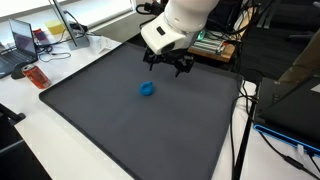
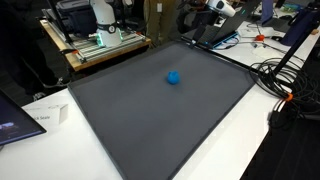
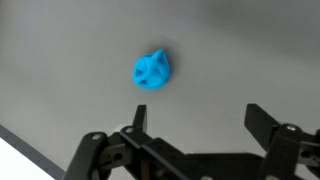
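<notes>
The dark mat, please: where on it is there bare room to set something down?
Nearly all the mat is bare on every side of the small blue object. The open end effector hangs near one edge; cables crowd the table beside the mat.

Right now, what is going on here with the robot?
The arm's gripper hangs open above a dark mat and holds nothing. A small blue object lies on the mat, apart from the gripper. In the wrist view it lies ahead of the open jaws, untouched.
</notes>
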Controlling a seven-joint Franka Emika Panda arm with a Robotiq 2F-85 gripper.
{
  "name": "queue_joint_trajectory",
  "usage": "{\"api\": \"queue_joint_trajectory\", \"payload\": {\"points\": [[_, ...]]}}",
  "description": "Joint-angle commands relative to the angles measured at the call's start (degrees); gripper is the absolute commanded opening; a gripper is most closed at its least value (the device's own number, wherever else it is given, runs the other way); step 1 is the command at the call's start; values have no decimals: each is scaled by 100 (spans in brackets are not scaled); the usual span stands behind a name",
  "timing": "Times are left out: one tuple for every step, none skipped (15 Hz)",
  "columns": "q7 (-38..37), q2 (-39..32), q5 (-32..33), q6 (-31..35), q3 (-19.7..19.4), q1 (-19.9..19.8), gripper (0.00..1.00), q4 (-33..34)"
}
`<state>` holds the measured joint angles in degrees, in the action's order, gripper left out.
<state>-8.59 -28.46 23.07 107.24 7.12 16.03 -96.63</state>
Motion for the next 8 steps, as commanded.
{"api": "queue_joint_trajectory", "payload": {"points": [[-56, -509, 204, -390, -125, 258, 100, 593], [-45, -606, 250, -437, -140, 312, 100, 683], [-12, -697, 296, -490, -147, 363, 100, 770], [17, -785, 340, -539, -154, 416, 100, 857], [50, -883, 407, -582, -164, 477, 100, 941], [75, -965, 468, -628, -173, 529, 100, 1008], [95, -1039, 530, -685, -181, 580, 100, 1081], [101, -1107, 562, -730, -187, 620, 100, 1152]]}}
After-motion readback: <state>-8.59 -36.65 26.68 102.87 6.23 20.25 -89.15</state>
